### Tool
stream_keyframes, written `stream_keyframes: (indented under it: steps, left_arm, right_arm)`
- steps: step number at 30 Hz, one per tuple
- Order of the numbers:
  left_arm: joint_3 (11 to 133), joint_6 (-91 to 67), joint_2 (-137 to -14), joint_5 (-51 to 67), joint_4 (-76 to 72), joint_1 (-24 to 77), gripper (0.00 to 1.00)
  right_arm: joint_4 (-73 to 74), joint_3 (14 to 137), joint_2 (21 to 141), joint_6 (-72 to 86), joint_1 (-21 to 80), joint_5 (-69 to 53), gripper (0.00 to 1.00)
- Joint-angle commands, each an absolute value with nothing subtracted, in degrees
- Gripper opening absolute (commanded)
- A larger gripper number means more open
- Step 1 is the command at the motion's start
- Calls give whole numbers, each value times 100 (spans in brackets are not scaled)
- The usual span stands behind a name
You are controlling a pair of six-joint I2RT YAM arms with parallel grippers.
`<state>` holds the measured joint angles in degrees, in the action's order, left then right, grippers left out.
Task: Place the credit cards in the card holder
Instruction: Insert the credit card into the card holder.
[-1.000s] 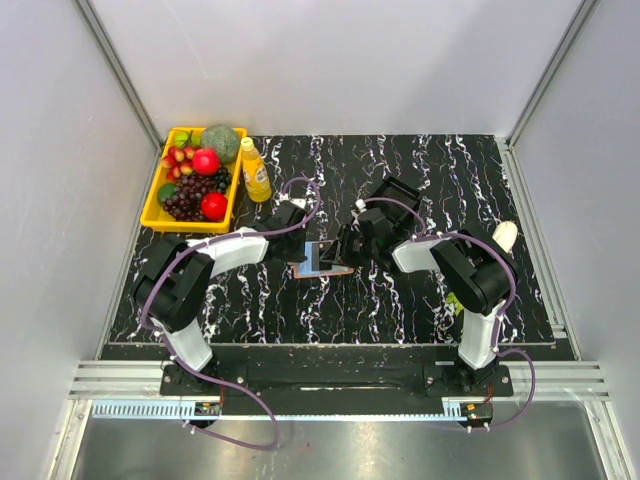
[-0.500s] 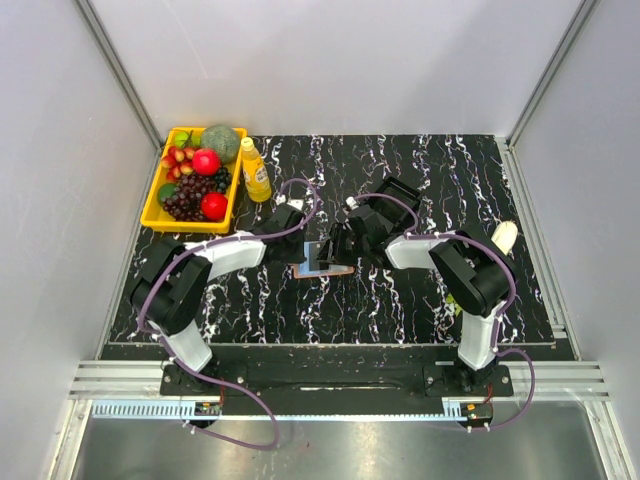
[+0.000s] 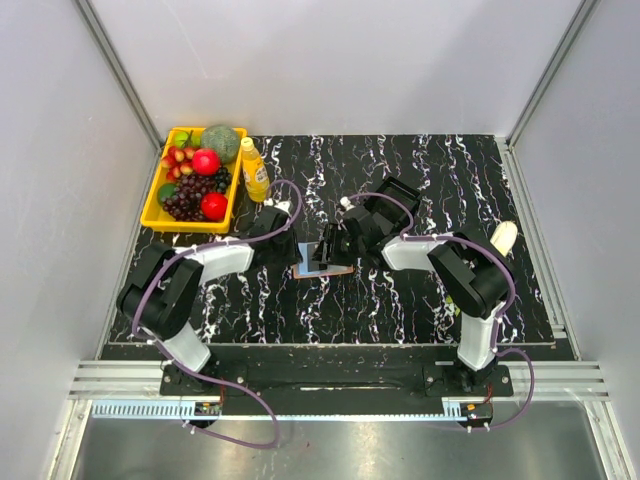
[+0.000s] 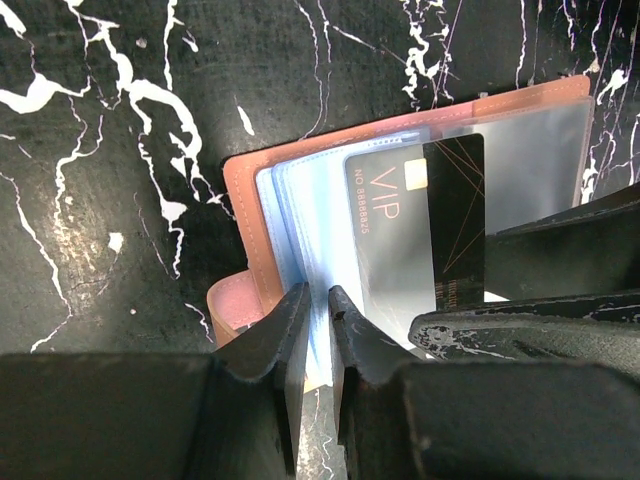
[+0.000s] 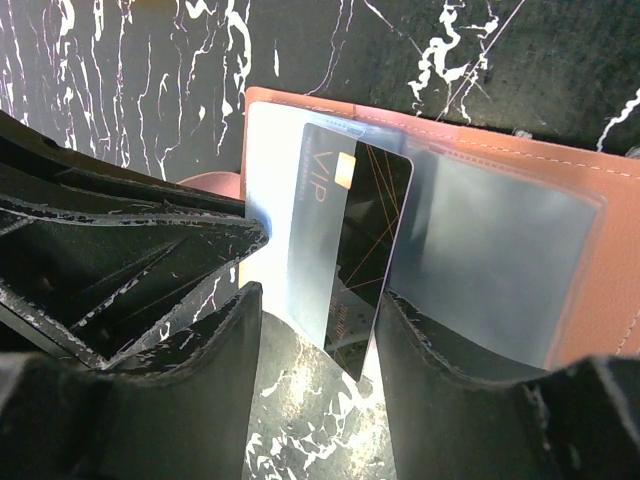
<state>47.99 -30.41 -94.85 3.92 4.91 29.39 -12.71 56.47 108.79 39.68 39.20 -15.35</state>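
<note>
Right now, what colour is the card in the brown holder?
The card is glossy black with thin orange lines; left wrist view.

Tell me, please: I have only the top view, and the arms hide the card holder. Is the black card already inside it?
Observer: Only partly. In the left wrist view the VIP card lies partly under a clear sleeve of the open card holder; its dark end sticks out.
Operator: Does the right gripper hold it?
Observer: No. The right gripper is open, with one finger on each side of the card's free end.
Operator: And the left gripper?
Observer: The left gripper is shut on the card holder, pinching its pale blue sleeve pages at their edge.
</note>
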Motion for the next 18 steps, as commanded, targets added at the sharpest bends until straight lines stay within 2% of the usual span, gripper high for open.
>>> stream_keyframes:
  steps: [1,7,14,18]
  left_arm:
    - [4342,-3058,-9519,492,1231,2786,19]
    - [4166,-3208,-9475,720,915,2707,19]
    - [3806,-3410,-9194,764,467,2558,20]
    - [3656,-3463,-9141,835,273,2496,20]
  right_arm:
    - [-888,5660,10837,3841,4139,-1222,55]
    - [-414,6020,11057,3762,4315,-845,55]
    - [-361,5827,10653,3692,4307,-299,56]
    - [-246,5854,10573,3639,4307,-132,63]
